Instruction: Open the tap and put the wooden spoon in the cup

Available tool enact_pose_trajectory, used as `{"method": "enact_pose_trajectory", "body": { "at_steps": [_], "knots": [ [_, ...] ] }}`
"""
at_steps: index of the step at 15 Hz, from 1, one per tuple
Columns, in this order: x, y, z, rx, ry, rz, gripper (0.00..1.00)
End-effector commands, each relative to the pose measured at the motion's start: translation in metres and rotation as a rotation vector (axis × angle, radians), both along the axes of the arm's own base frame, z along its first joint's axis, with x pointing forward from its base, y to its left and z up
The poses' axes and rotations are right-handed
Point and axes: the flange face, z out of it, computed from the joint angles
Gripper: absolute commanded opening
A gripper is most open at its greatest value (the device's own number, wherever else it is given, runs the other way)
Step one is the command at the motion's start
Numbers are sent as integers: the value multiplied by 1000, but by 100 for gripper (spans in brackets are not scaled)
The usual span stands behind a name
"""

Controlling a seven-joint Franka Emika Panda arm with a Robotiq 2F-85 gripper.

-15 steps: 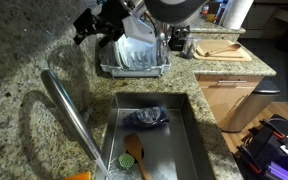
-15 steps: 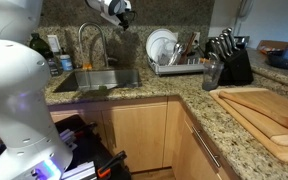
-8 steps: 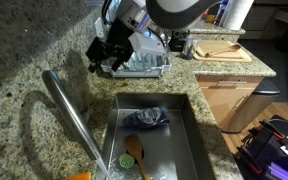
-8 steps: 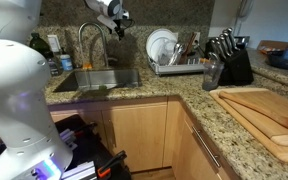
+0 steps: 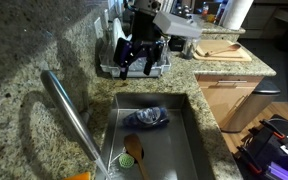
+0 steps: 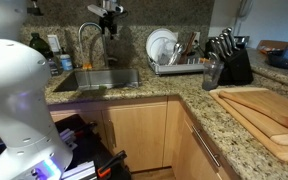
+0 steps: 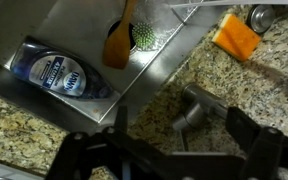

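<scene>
Gripper [image 5: 136, 58], jaws apart and empty, hovers above the tap [image 5: 72, 115]; best aligned squarely before nudging it open gently.

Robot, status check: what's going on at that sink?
Gripper open, empty, over the tap. Wooden spoon lying in the sink, untouched. Dish soap bottle beside it, apart.

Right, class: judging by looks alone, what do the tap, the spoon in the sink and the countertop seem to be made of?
The tap looks like brushed steel: a grey tube with a soft, dull sheen. The spoon is probably wood: matt, orange-brown. The countertop seems to be polished granite, or a lookalike: speckled tan and dark.
</scene>
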Motion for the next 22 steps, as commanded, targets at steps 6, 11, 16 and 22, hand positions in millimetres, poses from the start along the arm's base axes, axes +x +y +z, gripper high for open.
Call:
{"method": "enact_pose_trajectory", "body": {
  "at_steps": [6, 11, 16, 22],
  "knots": [
    [-9, 5, -22, -16, 154, -19, 100],
    [-71, -37, -28, -170, 355, -182, 100],
    [-86, -51, -12, -317, 386, -248, 100],
    [-86, -109, -20, -537, 314, -394, 100]
  ]
}}
